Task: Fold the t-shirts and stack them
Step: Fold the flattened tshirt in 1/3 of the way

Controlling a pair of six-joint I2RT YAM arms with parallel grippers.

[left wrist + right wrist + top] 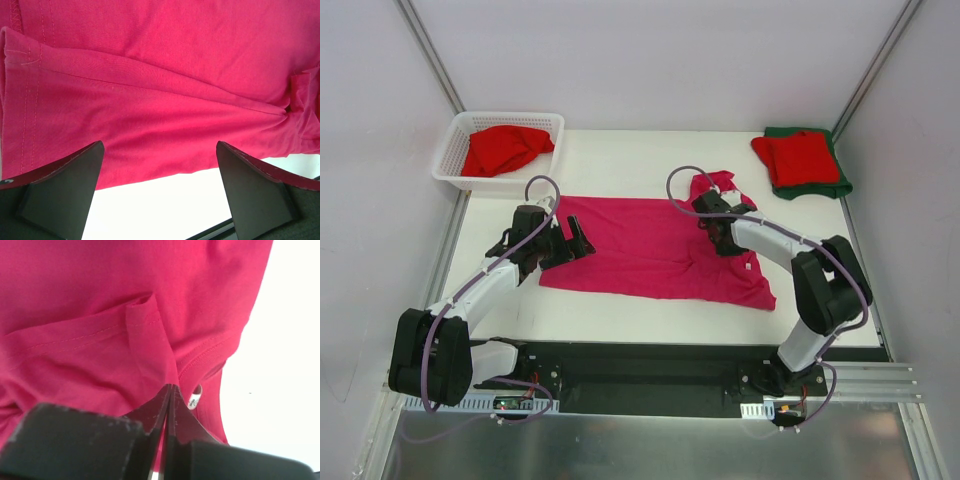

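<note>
A magenta-pink t-shirt (640, 250) (150, 75) (75, 315) lies spread across the middle of the table, with one sleeve turned up at its far right. My left gripper (573, 246) (160, 145) is open at the shirt's left hem, its fingers straddling the near edge of the cloth without touching it. My right gripper (710, 225) (170, 386) is shut and empty above the magenta shirt beside the collar and its white label (196, 399). A folded red t-shirt (797, 157) lies on a folded dark green one (840, 186) at the back right.
A white lattice basket (455, 150) at the back left holds a crumpled red t-shirt (505, 148). White table (620, 160) shows around the shirts. A black base rail (640, 365) runs along the near edge.
</note>
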